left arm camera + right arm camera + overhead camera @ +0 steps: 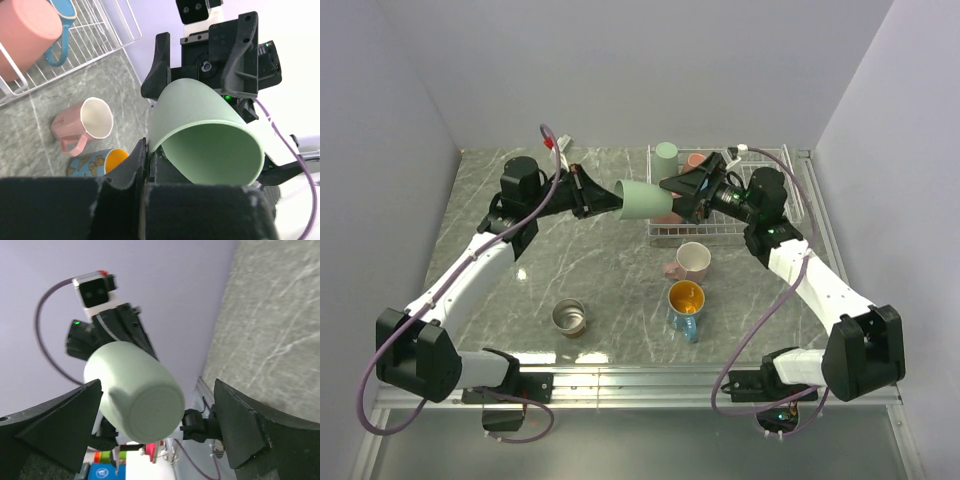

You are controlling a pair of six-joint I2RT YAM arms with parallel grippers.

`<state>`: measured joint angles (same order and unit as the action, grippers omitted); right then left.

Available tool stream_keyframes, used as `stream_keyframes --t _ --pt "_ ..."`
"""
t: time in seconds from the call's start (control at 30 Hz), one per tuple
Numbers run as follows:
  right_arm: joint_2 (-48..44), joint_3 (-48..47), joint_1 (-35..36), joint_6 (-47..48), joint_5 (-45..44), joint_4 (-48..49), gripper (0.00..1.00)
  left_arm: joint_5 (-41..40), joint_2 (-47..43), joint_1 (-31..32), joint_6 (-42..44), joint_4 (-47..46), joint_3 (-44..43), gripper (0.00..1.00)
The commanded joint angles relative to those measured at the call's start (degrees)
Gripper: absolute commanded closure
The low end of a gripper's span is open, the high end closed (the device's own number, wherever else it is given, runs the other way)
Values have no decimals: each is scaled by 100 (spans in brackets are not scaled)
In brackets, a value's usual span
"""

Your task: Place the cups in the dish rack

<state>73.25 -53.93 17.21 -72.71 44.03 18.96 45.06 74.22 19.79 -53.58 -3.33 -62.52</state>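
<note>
The left tool [606, 197] is clenched on the rim of a mint green cup [645, 198], holding it in the air just off the dish rack's [720, 233] near corner. The cup's long axis lies level, base toward the right tool [672, 200]. That tool gapes wide, flanking the base and gripping nothing. Both arms reach forward and converge there.

The left fingers [605, 197] pinch the rim of a mint green cup [642, 198] held sideways; the right fingers [680, 185] stand spread around its base, over the dish rack [715, 232]. Nearer than both, a pale pink mug [693, 262], a blue mug [685, 322] and a steel cup [569, 317] rest on the bench [620, 280].
</note>
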Motion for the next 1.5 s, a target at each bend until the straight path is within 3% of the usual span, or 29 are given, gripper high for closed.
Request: stream_keyframes --t 0.0,0.33,0.63,0.73,0.87,1.03,1.2,1.3,1.33,1.47 --pt "101 67 133 -490 159 828 1 328 -12 -107 -565 -1054 214 100" --pt "277 14 458 -982 97 1373 0 416 146 -256 -1119 -1854 416 100" --pt "391 32 555 -1237 27 1646 0 451 286 -265 -1111 -1846 434 100" --pt "461 23 581 -1316 0 1733 5 443 295 -265 -1084 -1829 451 100" --pt "576 -21 625 -1492 35 2005 24 416 321 -265 -997 -1759 416 100" --pt "716 -232 696 -1527 150 2041 38 328 339 -265 -900 -1618 390 100" --pt "743 -293 731 -1545 176 2041 77 249 409 -265 -680 -1311 258 100" --pt "787 -407 687 -1422 211 1910 95 223 480 -283 -522 -1047 153 86" --pt "787 -451 678 -1378 229 1779 98 197 489 -309 -426 -881 135 76" --pt "822 -723 459 -1158 299 1427 100 91 480 -414 -153 -503 47 55"
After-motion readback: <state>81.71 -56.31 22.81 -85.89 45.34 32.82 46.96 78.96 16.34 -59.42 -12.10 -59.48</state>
